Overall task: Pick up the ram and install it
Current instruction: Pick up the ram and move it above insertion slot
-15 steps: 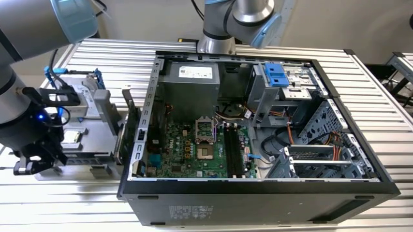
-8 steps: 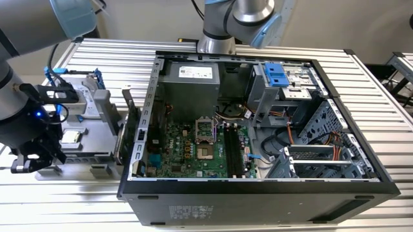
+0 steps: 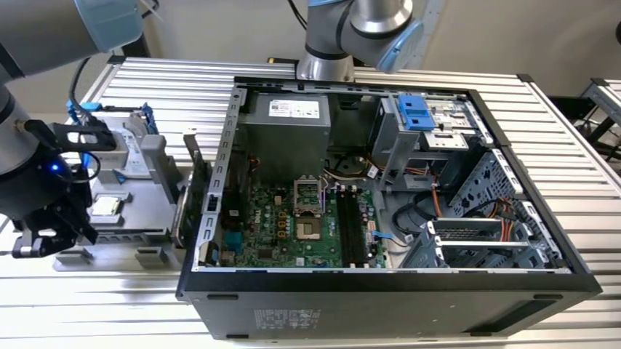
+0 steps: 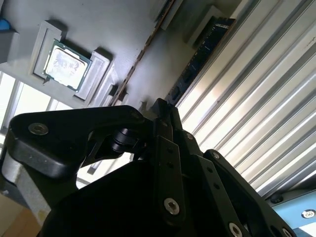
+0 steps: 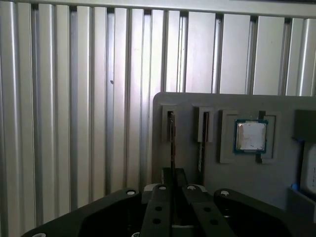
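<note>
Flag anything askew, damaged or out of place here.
Nothing stands out. The processor lies flat in its recess in the gray tray, the ram is held in the gripper, lifted out of its slot, and the open case looks in order.

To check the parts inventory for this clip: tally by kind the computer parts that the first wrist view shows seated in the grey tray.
Memory stick: 1
Processor chip: 1
Hard drive, cut off at the picture's edge: 1
Total: 3
</note>
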{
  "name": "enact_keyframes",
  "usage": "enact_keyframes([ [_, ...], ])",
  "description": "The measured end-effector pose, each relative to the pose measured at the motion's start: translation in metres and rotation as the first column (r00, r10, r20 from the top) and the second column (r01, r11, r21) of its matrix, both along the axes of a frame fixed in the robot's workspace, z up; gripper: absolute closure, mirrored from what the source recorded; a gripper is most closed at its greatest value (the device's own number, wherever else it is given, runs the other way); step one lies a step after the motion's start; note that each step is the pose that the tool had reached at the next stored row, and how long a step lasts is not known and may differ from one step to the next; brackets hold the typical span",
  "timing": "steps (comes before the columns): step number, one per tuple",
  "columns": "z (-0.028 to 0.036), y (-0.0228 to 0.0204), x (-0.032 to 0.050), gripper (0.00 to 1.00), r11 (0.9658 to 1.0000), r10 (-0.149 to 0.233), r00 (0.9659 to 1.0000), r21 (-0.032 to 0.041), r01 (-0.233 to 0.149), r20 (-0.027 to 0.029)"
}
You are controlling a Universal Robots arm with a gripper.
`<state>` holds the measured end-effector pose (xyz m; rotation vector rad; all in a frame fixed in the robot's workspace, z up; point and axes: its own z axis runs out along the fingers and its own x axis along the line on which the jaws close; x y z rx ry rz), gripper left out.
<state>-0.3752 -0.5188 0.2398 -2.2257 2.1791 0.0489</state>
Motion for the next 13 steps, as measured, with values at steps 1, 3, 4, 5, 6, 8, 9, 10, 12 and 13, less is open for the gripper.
enact_keyframes([
  [1,0.0006,0.0000,0.0000,1.00,1.0000,0.000,1.0000,0.0000,0.000,0.0000],
  [3,0.0016,0.0000,0.0000,1.00,1.0000,0.000,1.0000,0.0001,0.000,0.0001],
  [4,0.0022,0.0000,0.0000,1.00,1.0000,0.000,1.0000,0.0000,0.000,0.0000],
  [5,0.0027,0.0000,0.0000,1.00,1.0000,0.000,1.0000,0.0001,0.000,0.0001],
  [6,0.0032,0.0000,0.0000,1.00,1.0000,0.000,1.0000,0.0001,0.000,0.0001],
  [8,0.0042,0.0000,0.0000,1.00,1.0000,0.000,1.0000,0.0001,0.000,0.0000],
  [9,0.0047,0.0000,0.0000,1.00,1.0000,0.000,1.0000,0.0001,0.000,0.0001],
  [10,0.0052,0.0000,0.0000,1.00,1.0000,0.000,1.0000,0.0001,0.000,0.0000],
  [12,0.0061,0.0000,0.0000,1.00,1.0000,0.000,1.0000,0.0001,0.000,0.0001],
  [13,0.0064,0.0000,0.0000,1.00,1.0000,0.000,1.0000,0.0002,0.000,0.0002],
])
